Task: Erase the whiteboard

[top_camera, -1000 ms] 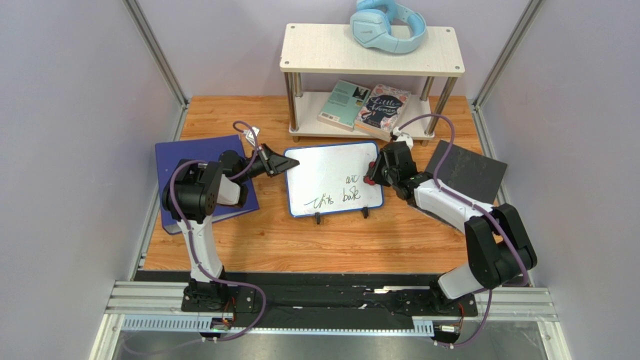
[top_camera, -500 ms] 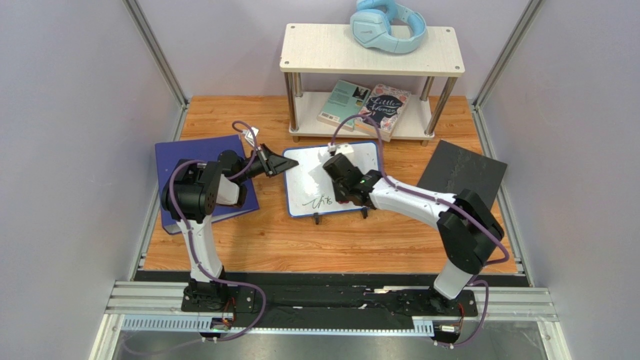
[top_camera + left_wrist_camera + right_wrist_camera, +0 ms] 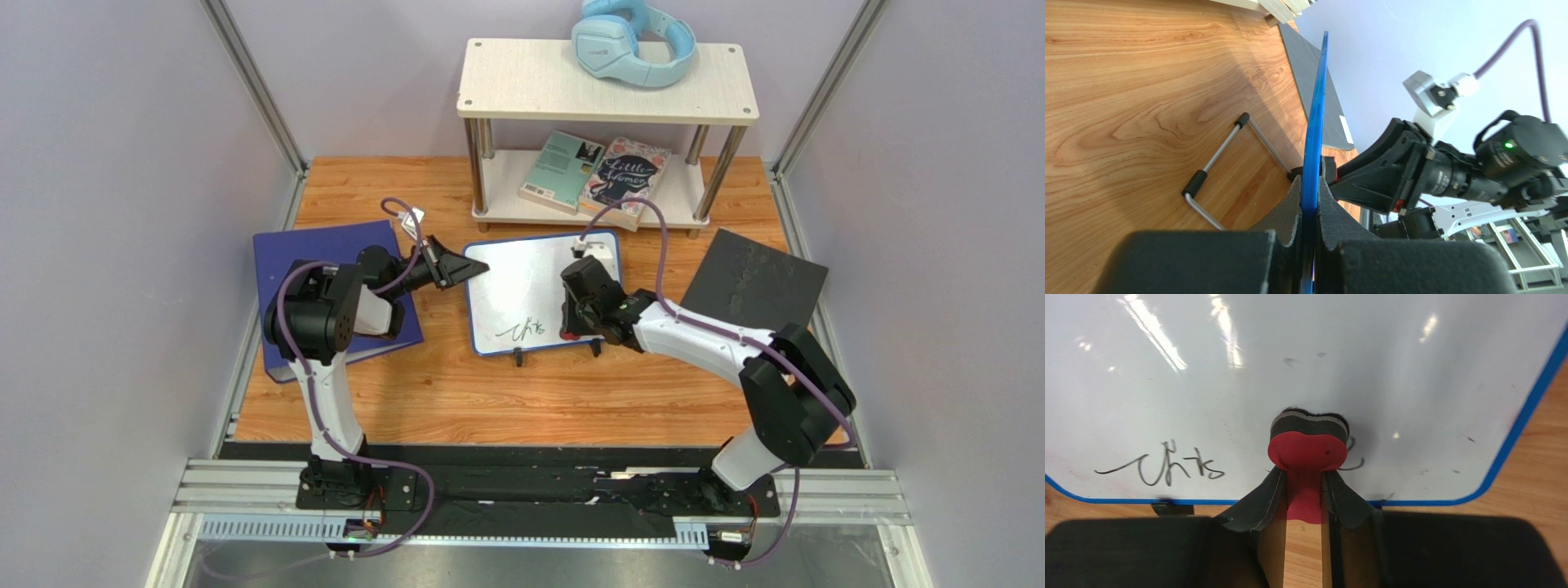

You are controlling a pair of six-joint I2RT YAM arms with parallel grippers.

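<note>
The right gripper (image 3: 1306, 478), clamped on a red eraser (image 3: 1307, 450), is shifted rightward on the whiteboard (image 3: 521, 282), which is set lengthwise along the shelf (image 3: 515, 76) and faced away from it; its edge is pinched by the left gripper (image 3: 1310, 190).

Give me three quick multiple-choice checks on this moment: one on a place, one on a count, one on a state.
1. Where on the whiteboard is the handwritten word?
A. along the top edge
B. near the bottom edge, left of the eraser
C. in the upper right corner

2. How many books lie on the lower shelf?
A. one
B. two
C. four

3. The left end effector is:
A. open in mid-air
B. shut on the whiteboard's blue frame
C. shut on a marker

Answers:
1. B: the right wrist view shows the word low and left of the eraser.
2. B: two covers lie side by side.
3. B: its pads pinch the frame's edge.
</note>
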